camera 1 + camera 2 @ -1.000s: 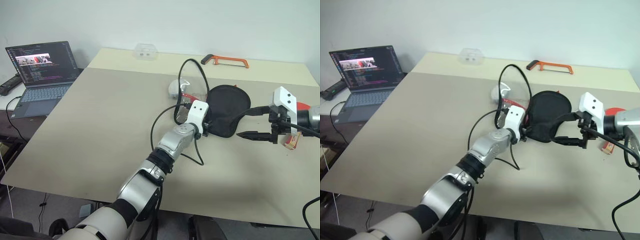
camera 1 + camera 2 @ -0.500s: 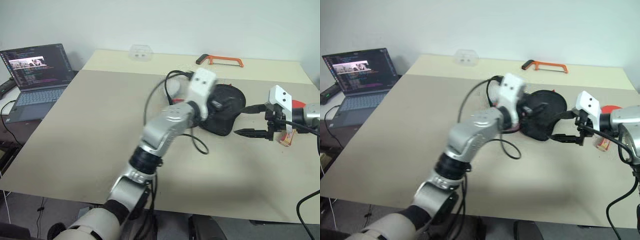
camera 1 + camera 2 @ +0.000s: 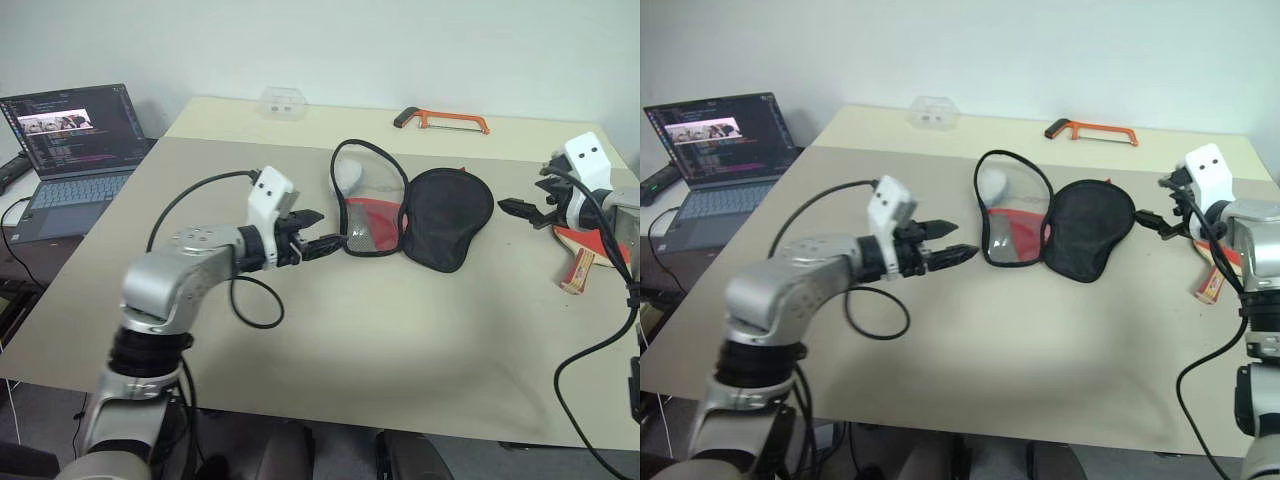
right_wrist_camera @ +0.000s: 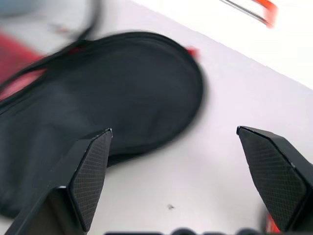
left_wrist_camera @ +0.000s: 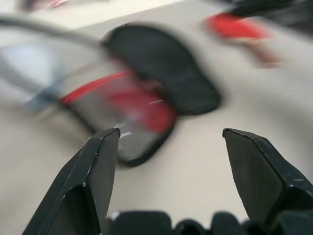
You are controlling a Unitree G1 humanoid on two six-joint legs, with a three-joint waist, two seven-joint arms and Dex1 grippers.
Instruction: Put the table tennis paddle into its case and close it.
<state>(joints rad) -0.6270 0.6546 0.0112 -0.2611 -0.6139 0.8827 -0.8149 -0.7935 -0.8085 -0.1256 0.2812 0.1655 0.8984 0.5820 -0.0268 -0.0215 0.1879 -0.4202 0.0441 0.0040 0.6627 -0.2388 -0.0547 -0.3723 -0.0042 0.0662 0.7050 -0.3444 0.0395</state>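
Both my grippers spread wide, empty: left gripper just left of one case lying open mid-tabletop, right gripper beside one table tennis paddle far right.

Robotics lab or office, plain white wall, wide beige worktable, open laptop showing code

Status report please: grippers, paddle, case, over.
Left gripper and right gripper open, empty. Case unzipped flat on table. Paddle outside it, under right arm. Nothing blocking.
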